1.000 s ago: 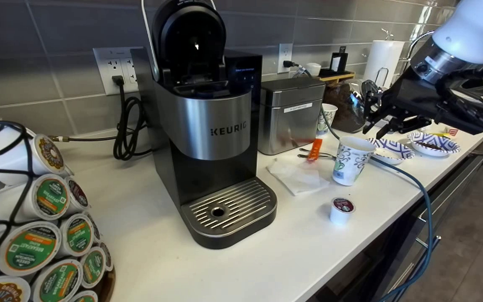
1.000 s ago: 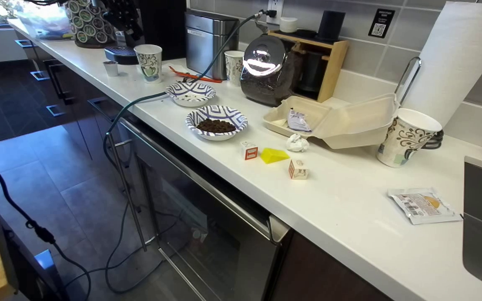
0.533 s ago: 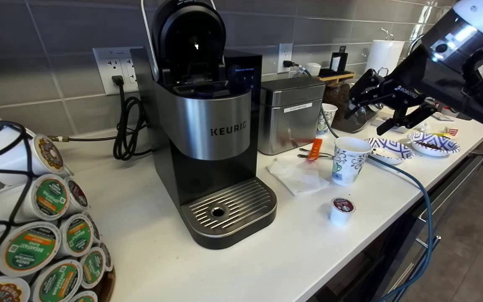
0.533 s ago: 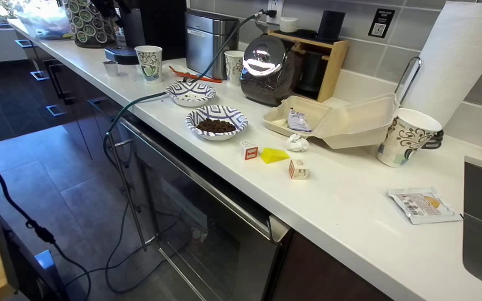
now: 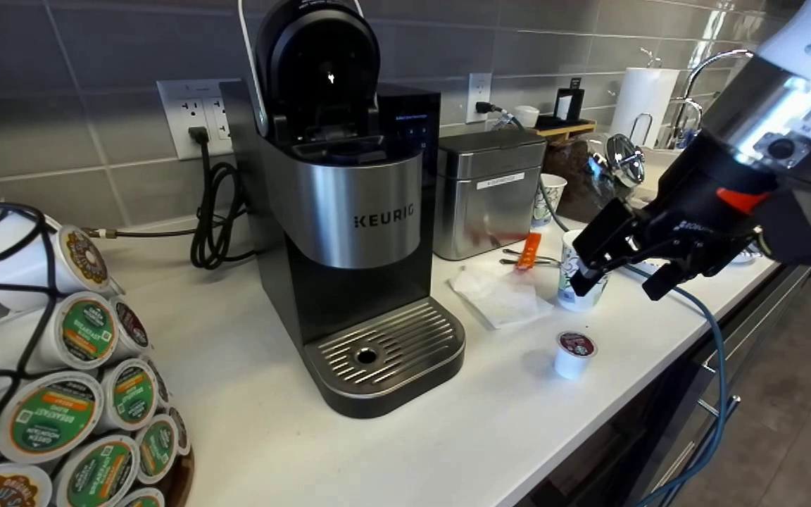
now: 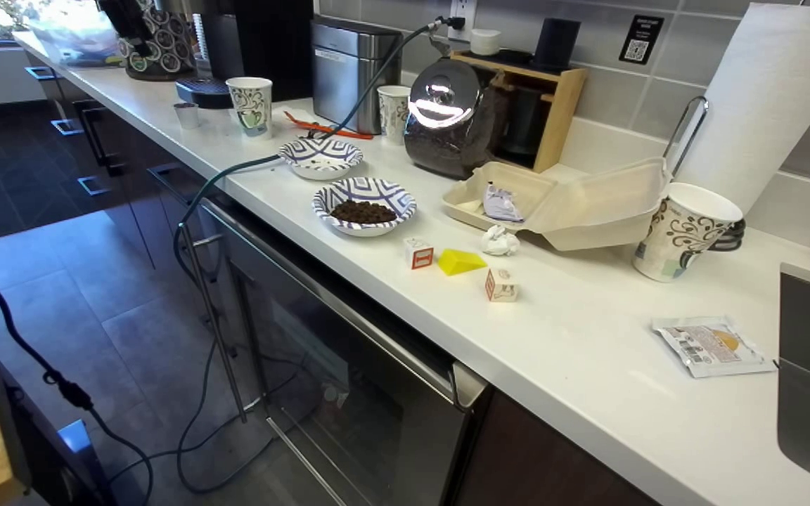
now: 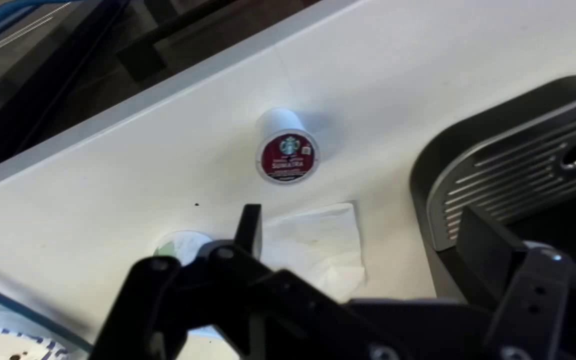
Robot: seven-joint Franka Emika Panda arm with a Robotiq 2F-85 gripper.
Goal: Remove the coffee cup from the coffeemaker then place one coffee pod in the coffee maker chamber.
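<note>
One loose pod is standing upright, probably light, stiff and slick, best pinched by its sides, while the claw is hanging jaws apart.

Gray-tiled wall, white counter.

A Sumatra pod stands on the counter, drip tray at its 3 o'clock, fingers parted at 4 and 7.

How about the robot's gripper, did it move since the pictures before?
Yes. In an exterior view, the gripper has come down in the picture, nearer the coffee pod, which hasn't moved.
</note>
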